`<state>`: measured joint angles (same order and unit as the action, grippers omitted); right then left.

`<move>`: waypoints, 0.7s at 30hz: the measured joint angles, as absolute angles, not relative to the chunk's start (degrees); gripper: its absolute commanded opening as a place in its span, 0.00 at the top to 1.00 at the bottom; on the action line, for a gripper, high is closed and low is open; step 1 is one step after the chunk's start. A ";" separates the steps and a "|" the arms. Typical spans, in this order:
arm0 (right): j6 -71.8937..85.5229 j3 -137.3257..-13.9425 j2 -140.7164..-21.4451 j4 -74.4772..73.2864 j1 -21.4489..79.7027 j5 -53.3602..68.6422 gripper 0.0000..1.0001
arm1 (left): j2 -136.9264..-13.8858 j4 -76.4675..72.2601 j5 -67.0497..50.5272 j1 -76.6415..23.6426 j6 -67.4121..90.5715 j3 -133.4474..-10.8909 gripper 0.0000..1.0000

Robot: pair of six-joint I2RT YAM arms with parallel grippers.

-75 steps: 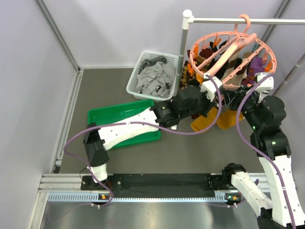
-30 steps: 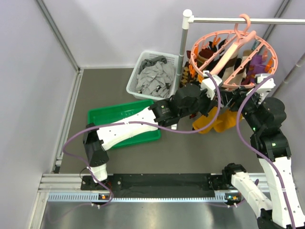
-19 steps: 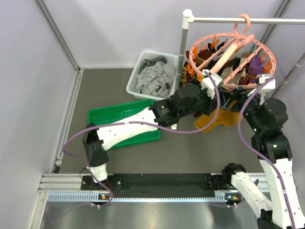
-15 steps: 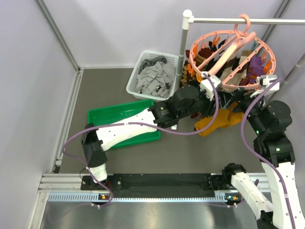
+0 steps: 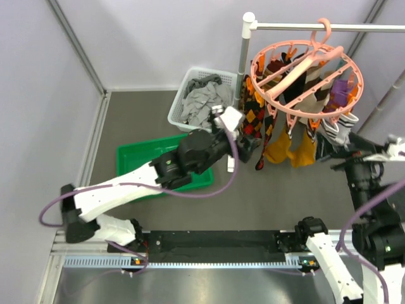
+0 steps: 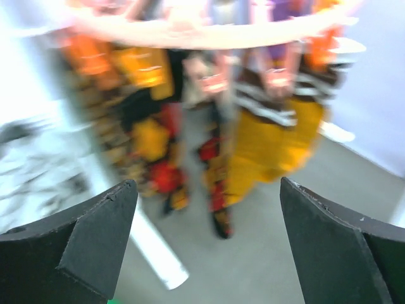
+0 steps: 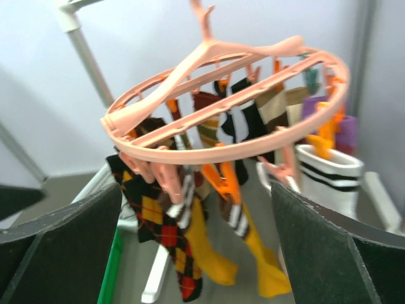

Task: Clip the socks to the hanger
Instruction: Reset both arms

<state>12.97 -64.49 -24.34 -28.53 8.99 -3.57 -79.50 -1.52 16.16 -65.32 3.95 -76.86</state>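
Now, stage: socks of both kinds hang from the hanger, and I judge the clipping close to done
Left gripper: fingers spread wide with nothing between them; its view is blurred
Right gripper: fingers also spread wide, holding nothing
Hanger place: hooked on the white rail at 1 o'clock in the top view, ring slightly tilted
Mustard socks: under the ring's 6 o'clock rim
Striped white sock: under the rim near 4 o'clock, black bands just below the cuff
Long axis: every sock hangs straight down, cuff at the rim clips and toe lowest
Key relation: the ring sits at 12 o'clock ahead of both wrist cameras; in the top view it lies at 2 o'clock from the left gripper and 11 o'clock from the right
Nearer arm: the right for the striped sock, the left for the mustard socks and the argyle socks
Gap: both grippers stand apart from the ring, touching nothing
Free clips: cannot tell which remain
Elsewhere: basket of grey garments at 11 o'clock of the left gripper, green tray at 9 o'clock
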 measured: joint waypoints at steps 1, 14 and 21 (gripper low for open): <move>12.49 -64.12 -22.68 -28.80 8.99 -5.56 0.01 | -76.86 -1.93 18.72 -65.30 2.85 -74.54 0.02; 8.93 -56.58 -6.37 -36.29 8.99 -21.15 0.01 | -45.82 -3.18 49.91 -65.17 -5.82 -47.64 0.02; 8.88 -54.43 -2.02 -39.44 8.99 -23.92 0.01 | -33.19 -2.83 63.79 -65.14 -6.37 -42.54 0.02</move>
